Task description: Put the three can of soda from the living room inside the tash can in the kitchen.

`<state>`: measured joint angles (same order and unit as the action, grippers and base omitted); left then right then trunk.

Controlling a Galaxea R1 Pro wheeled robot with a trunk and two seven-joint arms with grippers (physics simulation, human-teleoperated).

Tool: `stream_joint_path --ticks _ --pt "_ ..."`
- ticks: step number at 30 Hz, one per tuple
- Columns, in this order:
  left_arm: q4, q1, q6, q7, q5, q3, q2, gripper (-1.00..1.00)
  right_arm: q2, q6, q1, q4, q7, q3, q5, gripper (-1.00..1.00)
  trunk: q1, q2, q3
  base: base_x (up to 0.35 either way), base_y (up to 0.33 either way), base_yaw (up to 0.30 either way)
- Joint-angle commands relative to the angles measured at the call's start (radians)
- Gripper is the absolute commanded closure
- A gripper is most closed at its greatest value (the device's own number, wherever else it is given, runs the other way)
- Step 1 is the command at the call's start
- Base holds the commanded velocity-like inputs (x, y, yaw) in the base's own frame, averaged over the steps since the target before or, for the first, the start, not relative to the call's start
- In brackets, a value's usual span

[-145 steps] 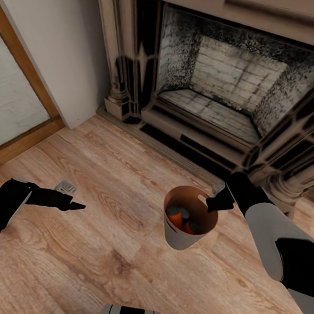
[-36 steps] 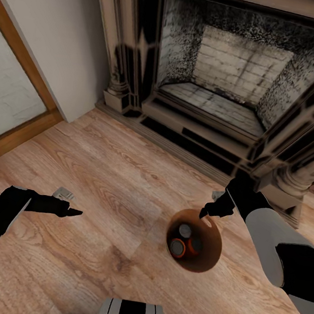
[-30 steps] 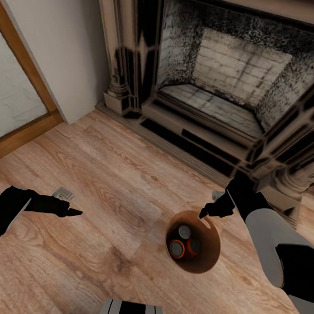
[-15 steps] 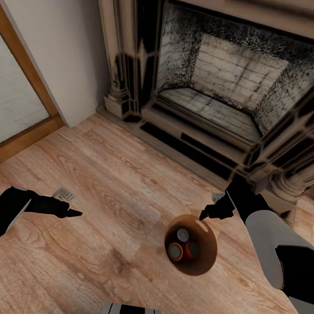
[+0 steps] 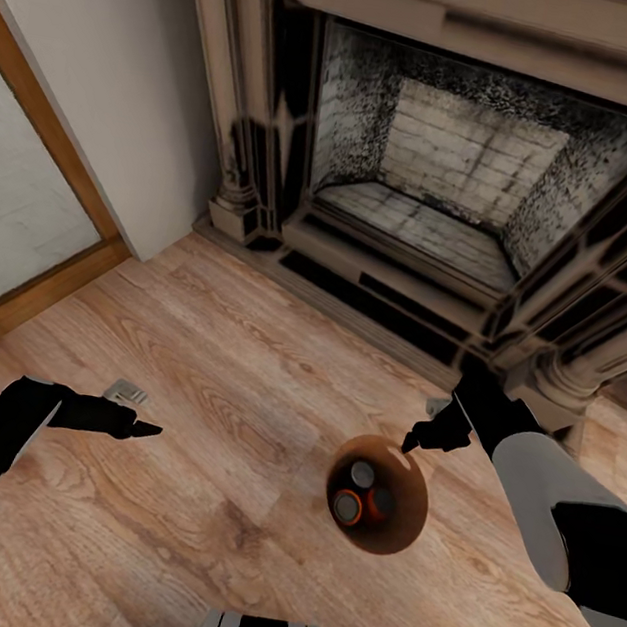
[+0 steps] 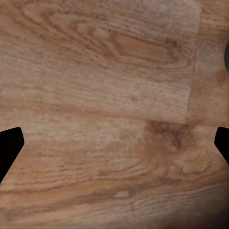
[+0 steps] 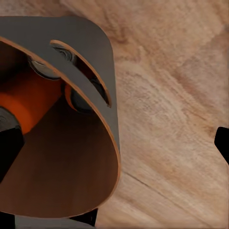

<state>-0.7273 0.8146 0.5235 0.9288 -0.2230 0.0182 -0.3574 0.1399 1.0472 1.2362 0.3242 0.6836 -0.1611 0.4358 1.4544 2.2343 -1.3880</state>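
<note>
Soda cans [image 5: 358, 496] lie together inside the trash can [image 5: 399, 525], which is on the wood floor by the right end effector [image 5: 422, 439]. That end effector is open beside the far rim of the trash can; in the right wrist view one dark finger sits inside the brown wall [image 7: 62, 171] and the other shows at the right frame edge over bare floor, so the fingers are spread wide, not closed on the rim. An orange can [image 7: 33, 100] and silvery can tops [image 7: 43, 69] show through the opening there. In the head view two grey tops and orange sides are visible at the bottom of the container.

Left end effector [image 5: 139, 426] is held out over bare floor, well apart from the trash can, holding nothing; the left wrist view shows its fingers [image 6: 9, 145] spread wide at both frame edges.

Beyond the arms stands a fireplace [image 5: 446, 183], with a wood-framed glass door [image 5: 18, 196] at the left and a small floor vent [image 5: 125, 391] near the left arm.
</note>
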Motion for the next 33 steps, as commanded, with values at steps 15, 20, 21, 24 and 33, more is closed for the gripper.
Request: stream_joint_path --ticks 15,20,21,24,33 --pt "0.044 0.0 -0.004 -0.022 0.008 0.002 0.0 -1.0 0.023 0.0 -0.035 0.001 0.0 0.001 0.0 -1.0 -0.058 -0.105 0.047 0.0 0.0 0.0" --pt "0.047 -0.001 -0.023 -0.023 0.007 0.002 0.0 -1.0 0.038 0.0 -0.04 0.001 0.0 0.0 0.0 -1.0 -0.077 -0.14 0.063 0.0 0.0 0.0" --pt "0.047 -0.001 -0.023 -0.023 0.007 0.002 0.0 -1.0 0.039 0.0 -0.043 0.001 0.0 0.0 0.0 -1.0 -0.081 -0.147 0.066 0.0 0.0 0.0" --pt "0.048 -0.001 -0.027 -0.024 0.007 0.002 0.0 -1.0 0.043 0.0 -0.07 0.005 0.0 0.004 0.0 -1.0 -0.092 -0.168 0.075 0.0 0.0 0.0" --pt "0.123 -0.001 -0.077 -0.077 0.01 0.003 0.0 -1.0 0.046 -0.061 -0.12 0.011 -0.011 0.006 0.001 -1.0 -0.127 -0.231 0.104 0.0 0.0 0.0"
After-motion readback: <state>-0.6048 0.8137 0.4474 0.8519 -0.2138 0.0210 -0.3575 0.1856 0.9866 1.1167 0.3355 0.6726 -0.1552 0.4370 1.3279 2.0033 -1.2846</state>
